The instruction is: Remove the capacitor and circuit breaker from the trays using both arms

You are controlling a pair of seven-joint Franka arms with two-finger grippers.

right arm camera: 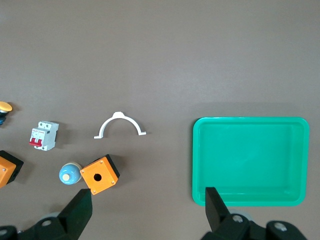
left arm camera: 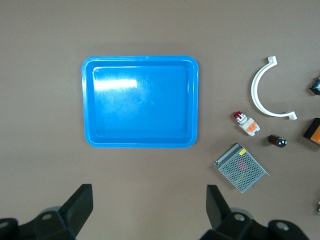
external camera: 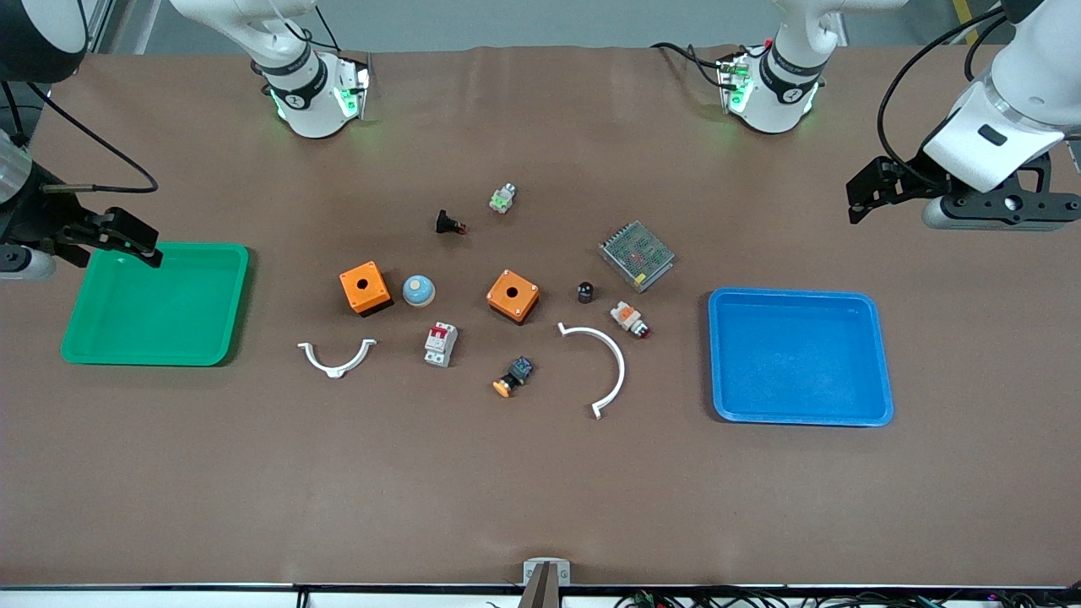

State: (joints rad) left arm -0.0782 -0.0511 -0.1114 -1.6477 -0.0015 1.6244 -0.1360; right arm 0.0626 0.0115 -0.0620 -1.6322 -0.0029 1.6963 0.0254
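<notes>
The capacitor (external camera: 585,292) stands just right of the frame's centre in the front view, between an orange box (external camera: 513,296) and a white-and-orange lamp (external camera: 630,318), below a metal mesh unit (external camera: 636,256). The breaker (external camera: 440,344) lies left of centre, lower than a blue dome button (external camera: 418,290). A blue tray (external camera: 878,363) sits at right, a green tray (external camera: 84,338) at left. The left gripper (left arm camera: 149,205) hangs over bare table at upper right, fingers spread. The right gripper (right arm camera: 148,209) hangs over the green tray's edge at far left, fingers spread too.
</notes>
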